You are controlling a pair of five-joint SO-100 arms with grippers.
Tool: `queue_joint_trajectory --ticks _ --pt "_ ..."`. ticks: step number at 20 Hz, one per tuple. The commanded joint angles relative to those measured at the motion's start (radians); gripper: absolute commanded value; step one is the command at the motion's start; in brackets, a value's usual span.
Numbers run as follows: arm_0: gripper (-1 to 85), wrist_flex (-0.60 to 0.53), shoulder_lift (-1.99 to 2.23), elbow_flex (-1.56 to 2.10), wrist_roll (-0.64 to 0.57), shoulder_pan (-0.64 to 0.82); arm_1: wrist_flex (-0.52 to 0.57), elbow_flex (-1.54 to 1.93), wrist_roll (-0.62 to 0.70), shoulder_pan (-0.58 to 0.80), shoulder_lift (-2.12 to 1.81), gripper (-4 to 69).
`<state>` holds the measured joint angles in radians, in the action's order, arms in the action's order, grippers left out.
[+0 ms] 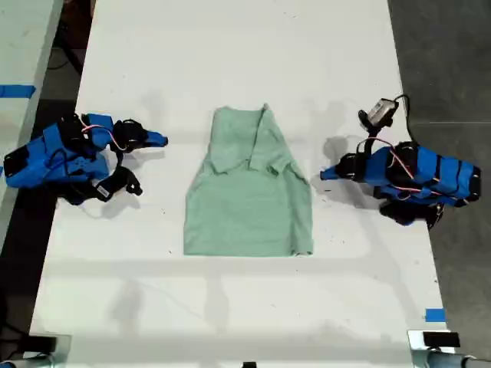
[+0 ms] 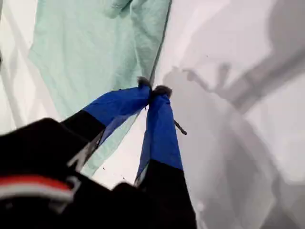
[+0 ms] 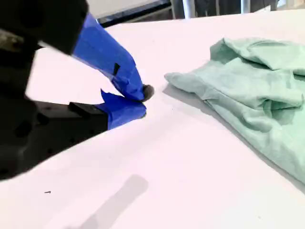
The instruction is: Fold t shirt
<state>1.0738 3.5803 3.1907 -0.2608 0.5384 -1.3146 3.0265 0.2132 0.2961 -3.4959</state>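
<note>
The t shirt [image 1: 249, 188] lies mid-bench, long axis toward the near edge; my first gripper [image 2: 152, 90], jaws pressed together, sits nearer than my second gripper [image 3: 140, 98], also closed.

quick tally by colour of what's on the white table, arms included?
Mint green: 1, the t shirt, partly folded.
Blue: 2, the arm at the exterior view's left and the arm at the exterior view's right, both off the shirt.
Total: 3.
</note>
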Motion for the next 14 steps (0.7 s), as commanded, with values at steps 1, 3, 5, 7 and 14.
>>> queue_joint_trajectory --ticks 1,3,5,7,14 --pt "-0.1 -0.014 0.006 0.012 0.006 0.009 -0.084 -0.057 -0.230 -0.061 0.078 1.2" --pt "-0.1 -0.014 0.006 0.012 0.006 0.009 -0.092 -0.161 -0.239 -0.072 0.227 1.2" --pt "-0.1 -0.014 0.006 0.012 0.006 0.008 -0.040 -0.242 -0.239 -0.092 0.376 1.2" --pt "-0.1 -0.014 0.006 0.012 0.008 0.006 0.055 -0.336 -0.252 -0.135 0.578 1.4" --pt "-0.1 -0.014 0.006 0.012 0.008 -0.002 0.293 -0.554 -0.405 -0.351 1.040 29.1"
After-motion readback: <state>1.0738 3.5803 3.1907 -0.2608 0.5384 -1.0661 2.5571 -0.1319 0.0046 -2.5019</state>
